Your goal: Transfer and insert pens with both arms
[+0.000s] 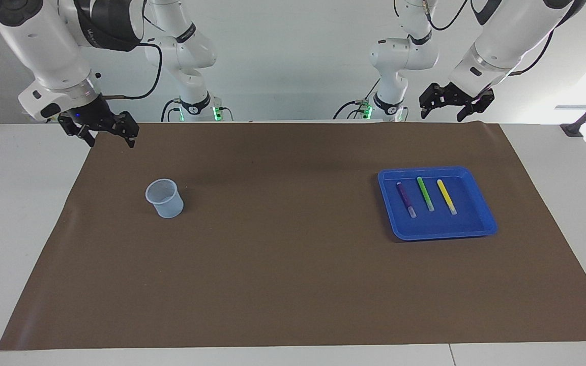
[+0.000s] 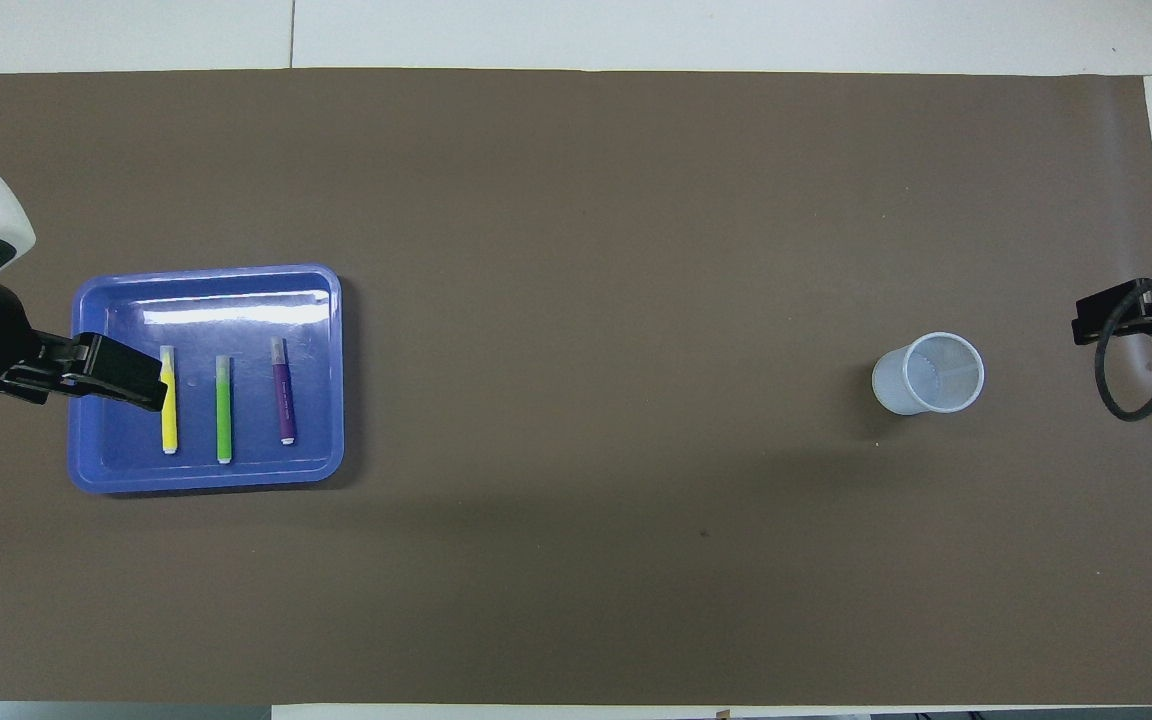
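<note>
A brown mat [image 1: 293,239] covers most of the white table [image 1: 13,203]. Toward the left arm's end lies a blue tray [image 1: 484,216], and in it 3 pens lie side by side, apart from each other, none touching: a purple pen [image 1: 405,198], a green pen [image 1: 425,193] in the middle, and a yellow pen [image 1: 446,196] nearest the table's end. Each pen lies flat, its pale end pointing away from the robots. Toward the right arm's end a clear cup [image 1: 162,197] stands upright on the mat, well apart from the tray, with nothing in it that can be made out. The left gripper [image 1: 456,109] hangs in the air over the tray's outer side; its fingers are spread and hold nothing. In the overhead view the left gripper [image 2: 126,375] overlaps the tray's wall and the yellow pen [image 2: 169,425], but the facing view shows it raised well clear of both. The right gripper [image 1: 105,134] hangs over the middle of the mat's edge at the cup's end, also with fingers apart and nothing between them; only its edge [image 2: 1136,312] shows from overhead.
</note>
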{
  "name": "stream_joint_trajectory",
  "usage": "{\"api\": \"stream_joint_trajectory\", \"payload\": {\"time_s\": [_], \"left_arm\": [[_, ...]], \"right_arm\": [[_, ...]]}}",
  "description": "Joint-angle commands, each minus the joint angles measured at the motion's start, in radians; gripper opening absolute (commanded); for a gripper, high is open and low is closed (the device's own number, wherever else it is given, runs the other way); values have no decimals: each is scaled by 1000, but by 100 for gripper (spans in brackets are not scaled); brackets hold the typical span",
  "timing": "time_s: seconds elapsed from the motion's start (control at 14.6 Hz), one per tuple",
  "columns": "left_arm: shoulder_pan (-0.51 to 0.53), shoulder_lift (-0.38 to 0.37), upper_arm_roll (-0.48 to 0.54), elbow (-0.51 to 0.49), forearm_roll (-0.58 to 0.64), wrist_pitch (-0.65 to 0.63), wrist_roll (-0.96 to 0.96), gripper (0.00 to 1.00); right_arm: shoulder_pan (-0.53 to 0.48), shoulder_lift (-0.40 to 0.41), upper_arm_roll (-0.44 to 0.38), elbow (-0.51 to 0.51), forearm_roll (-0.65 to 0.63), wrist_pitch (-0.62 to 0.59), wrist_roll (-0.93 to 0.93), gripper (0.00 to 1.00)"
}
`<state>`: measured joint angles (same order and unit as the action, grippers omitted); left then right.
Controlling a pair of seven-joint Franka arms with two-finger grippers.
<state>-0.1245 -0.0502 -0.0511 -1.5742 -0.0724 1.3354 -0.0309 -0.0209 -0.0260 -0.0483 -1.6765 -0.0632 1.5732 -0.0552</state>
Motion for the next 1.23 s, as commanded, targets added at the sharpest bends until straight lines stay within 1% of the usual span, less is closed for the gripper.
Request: {"api": "stream_joint_trajectory", "payload": {"time_s": [0.0, 0.48, 0.75, 0.82, 0.89, 1.03, 1.16], "left_arm": [[-3, 10, 7, 25, -10, 2, -6, 100], [2, 4, 7, 11, -9, 14, -3, 100], [19, -20, 16, -61, -6, 68, 13, 100], [41, -29, 16, -94, -4, 89, 28, 100], [57, -49, 17, -151, -4, 125, 66, 100], [121, -97, 16, -289, -3, 218, 138, 100], [155, -100, 17, -377, -3, 301, 201, 100]], "right_arm": [[-13, -14, 5, -12, 13, 1, -23, 100], [-13, -14, 5, -12, 13, 1, -23, 100], [-13, -14, 5, -12, 13, 1, -23, 100], [-13, -14, 5, -12, 13, 1, -23, 100], [-11, -14, 5, -12, 13, 2, -23, 100], [-13, -14, 5, -12, 13, 1, -23, 100], [-11, -14, 5, -12, 13, 1, -23, 100]]}}
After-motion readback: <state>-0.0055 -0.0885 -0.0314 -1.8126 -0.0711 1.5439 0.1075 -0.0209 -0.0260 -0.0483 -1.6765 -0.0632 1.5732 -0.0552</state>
